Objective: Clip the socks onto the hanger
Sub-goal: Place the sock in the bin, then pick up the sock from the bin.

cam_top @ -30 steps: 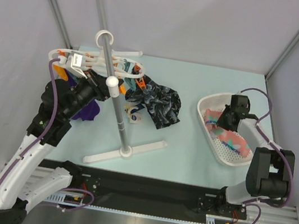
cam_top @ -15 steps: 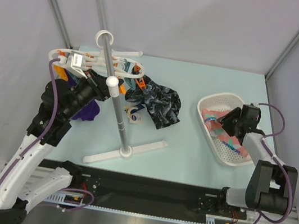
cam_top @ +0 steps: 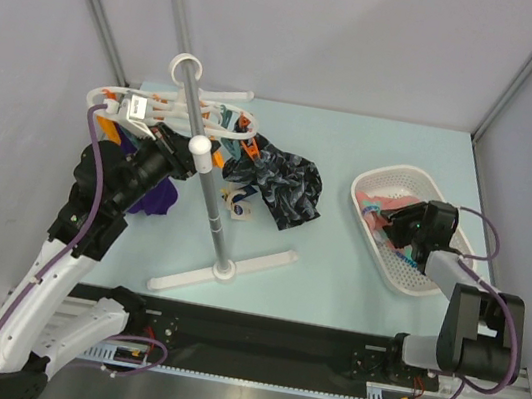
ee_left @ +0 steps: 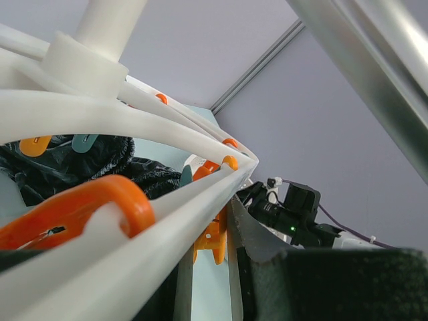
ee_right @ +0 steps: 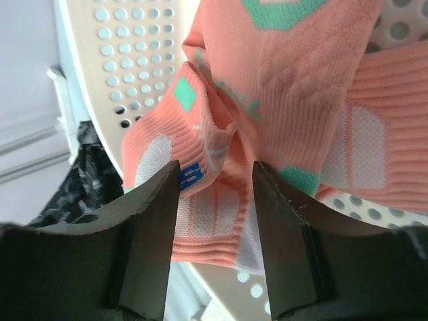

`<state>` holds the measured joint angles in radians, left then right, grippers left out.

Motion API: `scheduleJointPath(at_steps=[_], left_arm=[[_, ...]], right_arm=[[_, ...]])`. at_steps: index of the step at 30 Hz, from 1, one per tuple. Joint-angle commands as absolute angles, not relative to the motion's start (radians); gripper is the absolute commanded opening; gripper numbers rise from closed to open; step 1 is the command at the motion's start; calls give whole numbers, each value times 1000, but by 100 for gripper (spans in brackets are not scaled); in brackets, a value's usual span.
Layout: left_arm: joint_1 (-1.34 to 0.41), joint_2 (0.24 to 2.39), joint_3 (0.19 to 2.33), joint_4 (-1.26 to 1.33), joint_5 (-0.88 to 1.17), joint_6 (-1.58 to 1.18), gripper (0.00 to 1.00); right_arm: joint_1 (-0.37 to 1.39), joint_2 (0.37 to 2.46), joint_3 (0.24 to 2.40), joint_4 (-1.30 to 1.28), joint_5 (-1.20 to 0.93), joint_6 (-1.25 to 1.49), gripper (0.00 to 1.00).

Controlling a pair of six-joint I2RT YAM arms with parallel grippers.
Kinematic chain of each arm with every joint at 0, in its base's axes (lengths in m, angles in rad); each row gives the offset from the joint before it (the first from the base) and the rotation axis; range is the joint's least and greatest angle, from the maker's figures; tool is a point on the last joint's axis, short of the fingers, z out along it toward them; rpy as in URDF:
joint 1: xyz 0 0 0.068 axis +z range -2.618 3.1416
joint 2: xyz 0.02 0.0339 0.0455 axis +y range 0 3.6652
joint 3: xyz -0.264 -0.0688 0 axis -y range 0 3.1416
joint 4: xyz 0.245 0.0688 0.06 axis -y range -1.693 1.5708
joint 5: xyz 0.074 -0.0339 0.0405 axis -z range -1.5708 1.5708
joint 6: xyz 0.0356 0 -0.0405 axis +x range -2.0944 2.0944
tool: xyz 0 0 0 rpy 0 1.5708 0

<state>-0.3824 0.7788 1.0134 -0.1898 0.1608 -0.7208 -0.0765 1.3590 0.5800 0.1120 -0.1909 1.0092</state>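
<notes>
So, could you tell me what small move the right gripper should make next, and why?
Probably close the right gripper: its jaws stand open either side of a raised fold of the pink sock in the white basket, so shutting should pinch that fold, ready to lift toward the hanger.

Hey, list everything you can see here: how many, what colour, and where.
hanger: one, white with orange and teal clips, on stand's pole
stand: one, grey pole, white cross base, left of centre
marbled sock: one, black-grey, at hanger's right end
purple sock: one, purple, under hanger
pink sock: one, salmon, teal-spotted, in basket
basket: one, white mesh, right
table: one, pale teal, underneath
left gripper: one, black, shut on hanger
right gripper: one, black, open astride pink sock
</notes>
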Motion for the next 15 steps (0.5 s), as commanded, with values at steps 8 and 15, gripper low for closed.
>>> scheduleJointPath(at_steps=[8, 15], left_arm=[[-380, 778, 1008, -241, 137, -732, 0], [-380, 773, 1019, -253, 130, -726, 0]], right_arm=[[-81, 1454, 572, 310, -198, 1230, 55], [-81, 1430, 566, 336, -178, 1267, 57]])
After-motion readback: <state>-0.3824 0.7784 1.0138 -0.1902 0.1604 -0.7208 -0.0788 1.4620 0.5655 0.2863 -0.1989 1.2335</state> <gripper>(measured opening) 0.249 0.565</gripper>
